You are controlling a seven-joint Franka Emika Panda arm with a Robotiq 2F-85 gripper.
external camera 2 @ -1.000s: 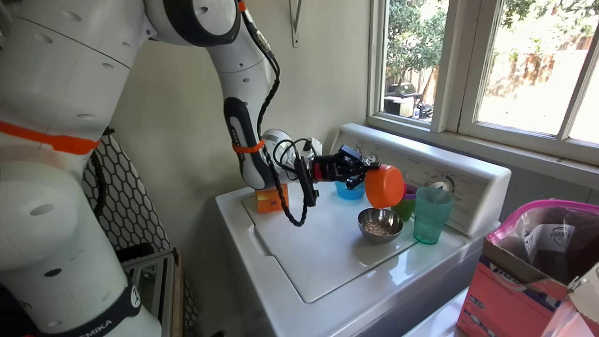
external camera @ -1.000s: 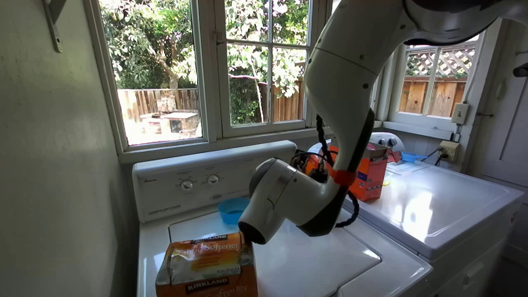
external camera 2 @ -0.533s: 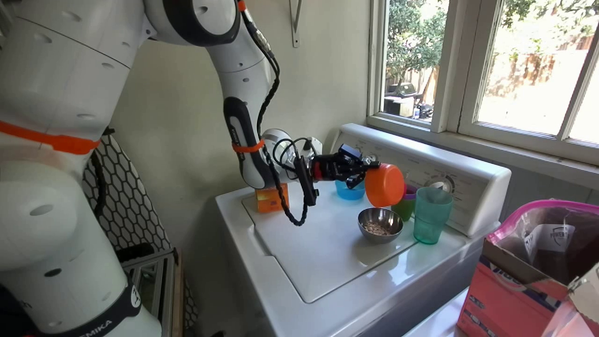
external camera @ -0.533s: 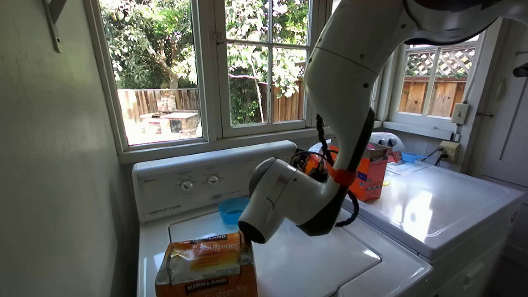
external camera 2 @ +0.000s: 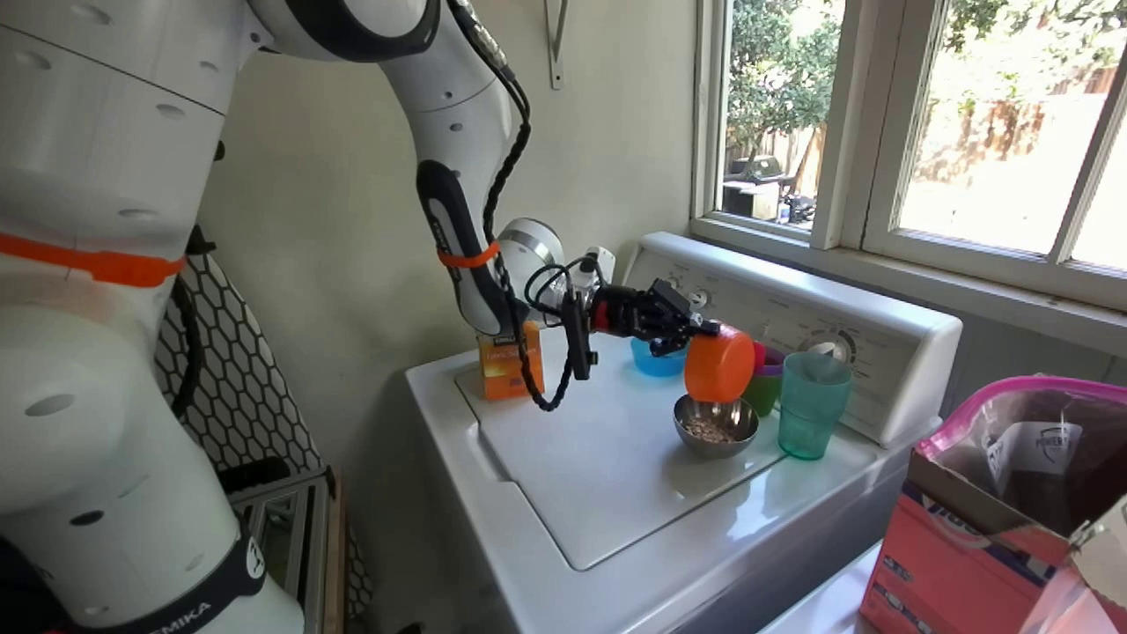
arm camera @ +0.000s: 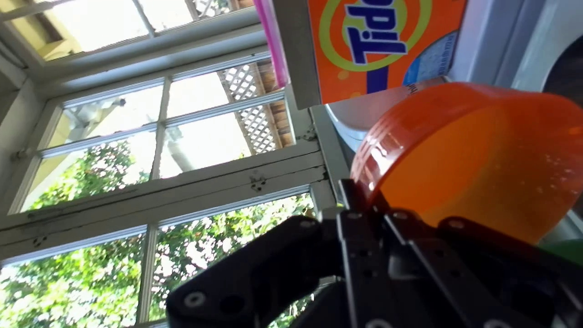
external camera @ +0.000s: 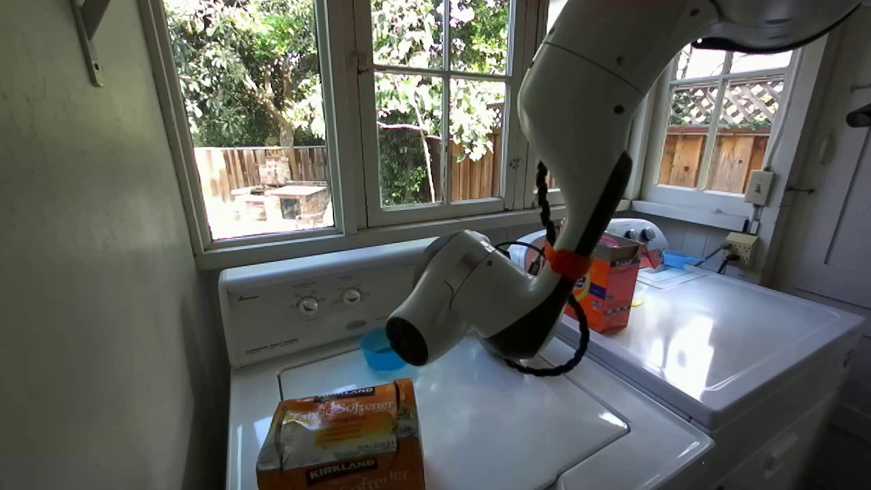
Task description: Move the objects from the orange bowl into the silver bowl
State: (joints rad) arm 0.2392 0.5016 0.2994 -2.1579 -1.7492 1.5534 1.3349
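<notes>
Pinching the rim of the smooth plastic orange bowl [external camera 2: 719,367] in my gripper [external camera 2: 707,329], I hold it tilted; only an exterior view shows the round metal silver bowl [external camera 2: 718,447] at six o'clock from it, touching or apart I cannot tell, grainy pale bits [external camera 2: 707,430] inside; my wrist view alone looks into the orange bowl's glossy hollow, the Tide box [arm camera: 387,50] at eleven o'clock.
</notes>
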